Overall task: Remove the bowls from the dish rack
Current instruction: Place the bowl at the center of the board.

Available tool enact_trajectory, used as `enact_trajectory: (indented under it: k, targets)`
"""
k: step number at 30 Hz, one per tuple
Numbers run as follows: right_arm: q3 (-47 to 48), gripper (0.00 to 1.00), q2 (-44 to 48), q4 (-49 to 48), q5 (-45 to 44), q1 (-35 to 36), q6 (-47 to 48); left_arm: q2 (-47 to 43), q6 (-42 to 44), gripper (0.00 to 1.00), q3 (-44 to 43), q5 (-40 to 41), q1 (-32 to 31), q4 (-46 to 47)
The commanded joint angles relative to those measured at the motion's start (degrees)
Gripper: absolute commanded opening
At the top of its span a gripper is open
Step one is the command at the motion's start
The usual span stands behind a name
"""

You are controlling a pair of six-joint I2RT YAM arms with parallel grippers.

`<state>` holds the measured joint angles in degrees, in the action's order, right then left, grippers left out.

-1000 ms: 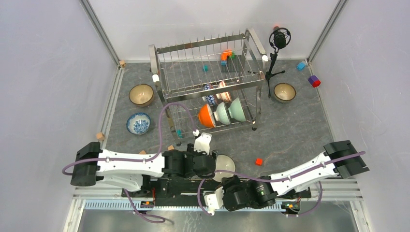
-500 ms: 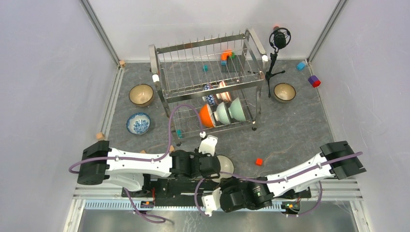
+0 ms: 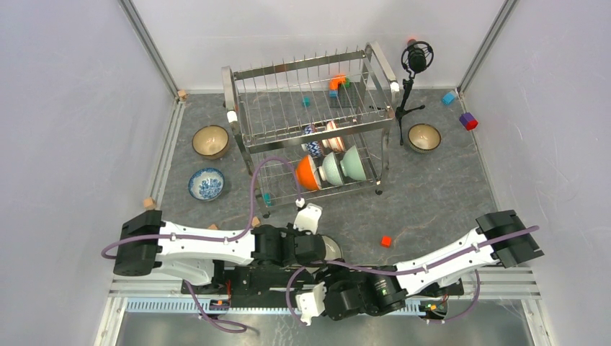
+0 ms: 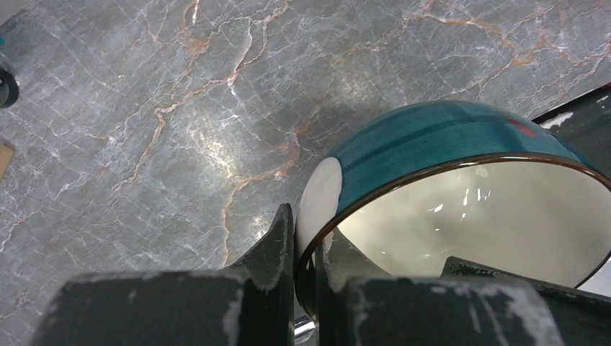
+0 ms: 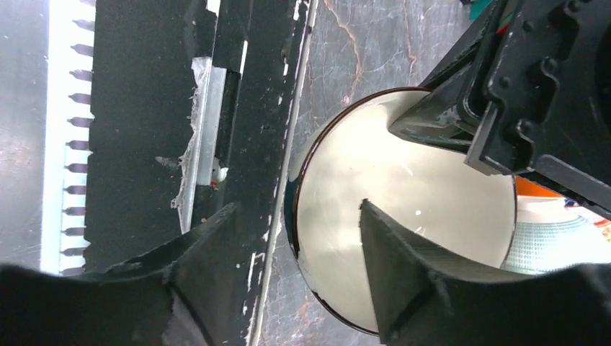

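A bowl, teal outside (image 4: 447, 137) and cream inside (image 5: 403, 187), sits low at the near table edge between the arm bases (image 3: 334, 249). My left gripper (image 4: 306, 223) (image 3: 318, 246) is shut on its rim, one finger outside and one inside. My right gripper (image 5: 297, 207) (image 3: 330, 269) is open, its fingers standing apart on either side of the opposite rim without touching it. The dish rack (image 3: 310, 108) stands behind, holding an orange bowl (image 3: 306, 173), a pale green bowl (image 3: 331, 167), a teal one (image 3: 353, 161) and two patterned ones (image 3: 322, 140).
Two brown bowls (image 3: 211, 141) (image 3: 424, 137) and a blue-and-white bowl (image 3: 206, 183) sit on the table. A black microphone tripod (image 3: 414, 65) stands right of the rack. Small blocks lie about, a red one (image 3: 386, 241) near the right arm. The black base plate (image 5: 144, 115) lies under the right gripper.
My left gripper has closed onto the bowl's rim. My right gripper has opened off the bowl and drawn back slightly toward the near edge.
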<state>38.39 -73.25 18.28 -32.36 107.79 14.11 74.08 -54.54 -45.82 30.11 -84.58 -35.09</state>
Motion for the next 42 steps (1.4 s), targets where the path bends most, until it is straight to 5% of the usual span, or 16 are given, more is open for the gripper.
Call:
enact_trajectory:
  k: [1,2,3,11,14,23,42]
  targets:
    - [2.48,0.73,2.32,-3.61,-0.08,0.36,-6.25,-3.93,-2.57,0.02,1.13,2.85,-0.26,3.24]
    - [2.40,0.94,3.76,-4.65,-0.14,0.40,-7.91,-4.56,-3.36,0.02,1.66,3.55,-0.24,3.23]
    - [2.18,0.98,5.09,-5.71,-0.51,0.40,-9.83,-5.25,-4.06,0.02,2.06,4.25,-0.30,3.25]
    - [1.07,0.98,18.00,-9.78,-13.47,-0.36,-30.80,-10.17,-10.37,0.02,7.35,8.33,-0.25,6.80]
    - [3.02,0.98,18.90,-3.95,-12.78,-7.84,-40.17,-10.16,-13.63,0.02,7.72,9.38,-0.24,6.19]
    - [-0.75,0.70,20.23,-4.69,-6.05,-22.99,-50.06,-9.49,-23.95,0.02,7.33,9.08,-0.24,5.35]
    - [-0.31,0.47,11.31,-0.91,-5.48,-24.75,-51.36,-0.93,-42.19,0.02,-1.81,8.21,-0.33,-9.24]
